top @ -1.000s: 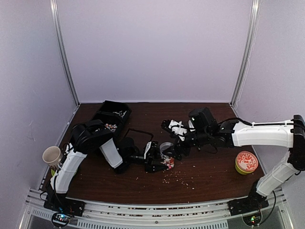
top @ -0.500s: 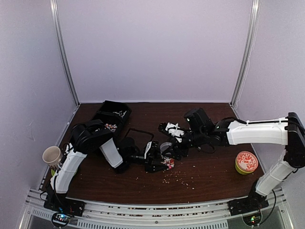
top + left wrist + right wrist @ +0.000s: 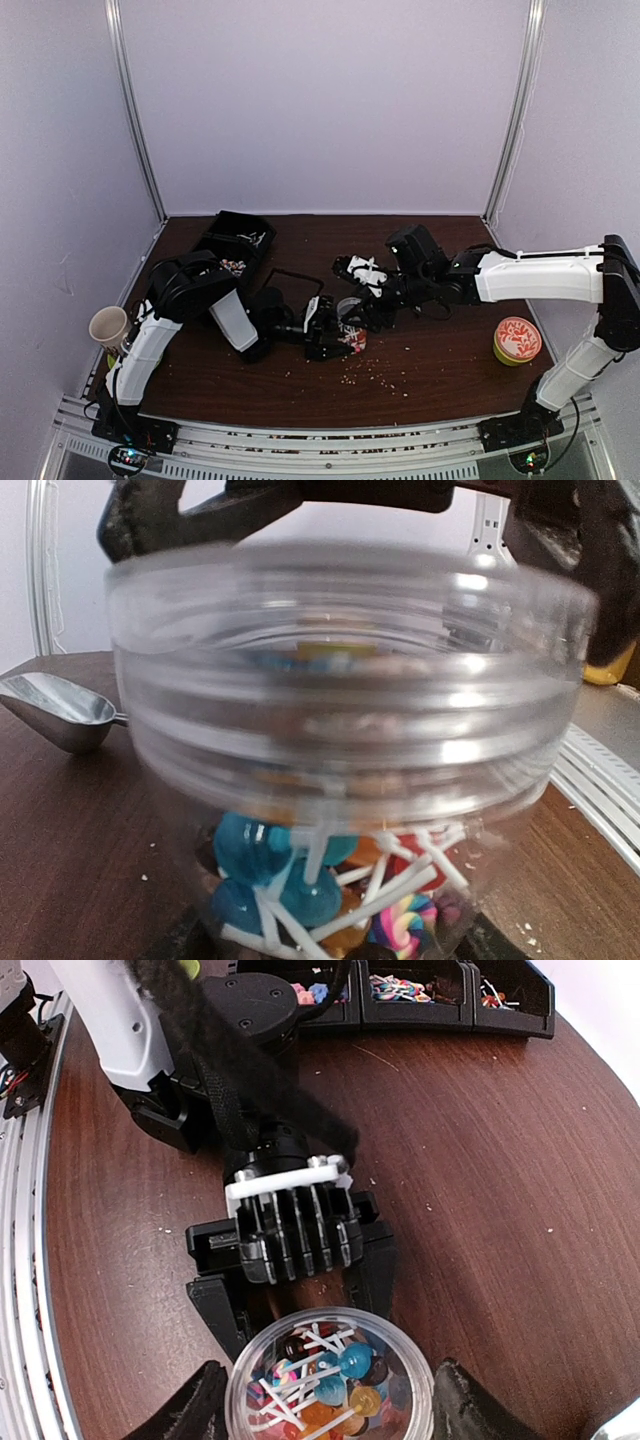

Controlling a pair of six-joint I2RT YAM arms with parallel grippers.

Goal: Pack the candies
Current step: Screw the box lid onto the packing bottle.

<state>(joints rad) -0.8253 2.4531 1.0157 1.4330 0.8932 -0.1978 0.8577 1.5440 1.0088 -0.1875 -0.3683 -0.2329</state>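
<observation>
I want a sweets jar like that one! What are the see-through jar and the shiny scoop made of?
The jar looks like clear, glossy plastic. You can see the candies right through it, and its neck has moulded screw ridges, though glass can't be ruled out. The scoop looks like polished metal, because it is silvery with mirror-like reflections.

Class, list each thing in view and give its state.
Jar: upright, lid on, part-filled with candies.
Left gripper: shut on jar.
Right gripper: fingers against lid's rim, shut on it.
Lid: on the jar, held by right gripper.
Cup: upright.
Scoop: lying down.
</observation>
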